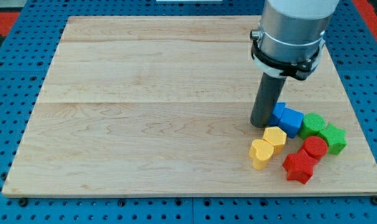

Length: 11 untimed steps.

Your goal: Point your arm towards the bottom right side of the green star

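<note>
My tip [261,125] sits on the wooden board [145,93] at the view's right, just left of the blue blocks and touching or nearly touching them; can't tell which. No gripper on this rig, just the dark rod under the grey arm housing [294,28], so nothing is held. Two blue blocks lie side by side: a smaller blue one [279,112] partly hidden behind the rod, shape unclear, & a blue cube-like block [292,121] to its right. Right of those is a green block [312,124], rounded, exact shape hard to read. The green star [333,138] is the rightmost block, near the board's right edge, just below-right of the other green block & touching or nearly so. A red cylinder-like block [315,148] sits just left of the green star, w/ a red star [299,167] below-left of it, close to the board's bottom edge. Yellow hexagon-ish block [275,137] is below my tip, & a yellow heart [260,154] lies just below-left of it, the two touching. My tip is well left of the green star, w/ the blue & green blocks between. Board rests on a blue pegboard surface [14,93].
</note>
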Each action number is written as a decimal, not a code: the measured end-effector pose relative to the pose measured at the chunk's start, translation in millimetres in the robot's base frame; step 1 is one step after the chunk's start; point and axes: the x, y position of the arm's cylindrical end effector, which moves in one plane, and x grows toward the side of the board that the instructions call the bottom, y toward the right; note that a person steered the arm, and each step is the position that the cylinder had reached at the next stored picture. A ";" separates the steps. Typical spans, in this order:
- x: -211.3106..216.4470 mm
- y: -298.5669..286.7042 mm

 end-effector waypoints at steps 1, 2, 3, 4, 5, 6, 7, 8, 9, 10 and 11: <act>-23.1 -0.4; -61.8 -33.9; -66.7 -43.4; -115.2 -35.9; -148.9 64.2; -61.1 173.9; 40.6 223.1; 77.7 194.2; 54.9 141.0; 12.9 98.0; -1.5 66.8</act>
